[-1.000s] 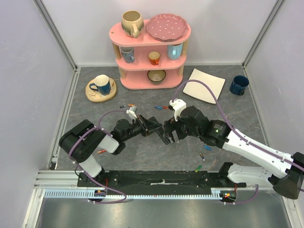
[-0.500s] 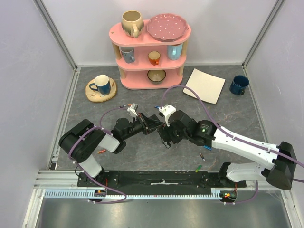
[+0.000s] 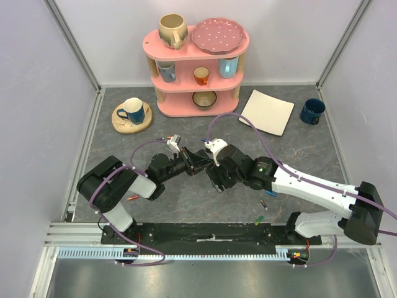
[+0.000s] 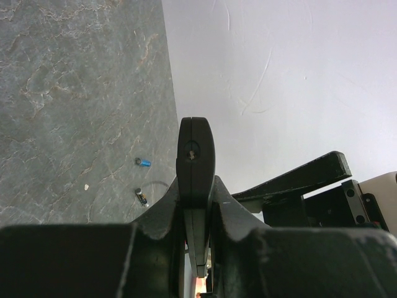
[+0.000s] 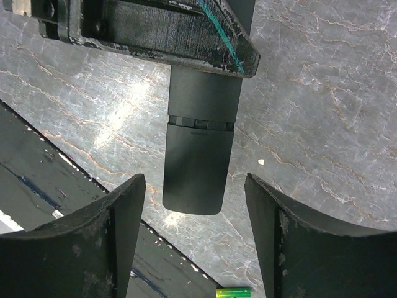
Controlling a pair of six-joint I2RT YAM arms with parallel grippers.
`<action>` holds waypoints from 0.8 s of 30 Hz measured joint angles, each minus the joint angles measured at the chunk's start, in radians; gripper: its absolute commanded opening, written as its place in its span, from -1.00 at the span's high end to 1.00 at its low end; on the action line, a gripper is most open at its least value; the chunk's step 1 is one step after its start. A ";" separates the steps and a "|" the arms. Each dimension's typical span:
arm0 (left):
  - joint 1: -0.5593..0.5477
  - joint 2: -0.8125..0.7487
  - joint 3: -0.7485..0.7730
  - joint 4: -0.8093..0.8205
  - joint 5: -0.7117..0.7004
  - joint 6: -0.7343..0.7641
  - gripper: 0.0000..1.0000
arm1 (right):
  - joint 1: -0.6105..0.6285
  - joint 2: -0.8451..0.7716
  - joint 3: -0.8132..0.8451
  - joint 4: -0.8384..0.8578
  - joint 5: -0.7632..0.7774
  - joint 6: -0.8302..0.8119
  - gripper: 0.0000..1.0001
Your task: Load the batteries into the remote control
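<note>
My left gripper (image 3: 196, 162) is shut on the black remote control (image 4: 195, 155), which shows edge-on between its fingers in the left wrist view. My right gripper (image 5: 195, 186) is open, its two fingers on either side of the remote's free end (image 5: 197, 167), apart from it and above the table. In the top view both grippers meet at mid-table, the right gripper (image 3: 217, 179) just right of the left. Loose batteries lie around: a green one (image 3: 260, 219), also in the right wrist view (image 5: 233, 292), one (image 3: 270, 193) to the right, a red one (image 3: 131, 198), and a blue one (image 4: 143, 162).
A pink shelf (image 3: 197, 87) with mugs, a bowl and a plate stands at the back. A blue mug on a wooden coaster (image 3: 133, 112) is back left. A white square plate (image 3: 267, 112) and a dark blue mug (image 3: 311, 112) are back right.
My right arm has moved left and closed in on the left gripper, bringing its open fingers around the remote's free end. The left arm has hardly moved.
</note>
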 measured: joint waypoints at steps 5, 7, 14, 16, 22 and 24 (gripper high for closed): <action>0.000 0.000 0.000 0.000 0.002 0.000 0.96 | 0.000 0.014 0.000 0.000 0.000 0.000 -0.30; 0.000 -0.002 0.000 0.000 0.002 0.000 0.96 | 0.000 0.017 0.000 -0.001 0.000 0.000 -0.24; 0.000 -0.008 0.000 0.000 0.001 0.000 0.96 | 0.000 0.017 0.000 -0.003 0.000 0.002 0.03; 0.000 -0.010 0.000 0.000 0.001 0.001 0.96 | 0.001 0.016 0.000 -0.004 0.003 0.004 0.04; 0.000 -0.011 0.000 0.006 -0.001 0.002 0.96 | 0.002 0.005 0.000 -0.010 0.010 0.008 0.06; 0.000 -0.014 0.001 0.010 0.000 0.002 0.96 | 0.002 -0.003 0.005 -0.018 0.010 0.009 0.07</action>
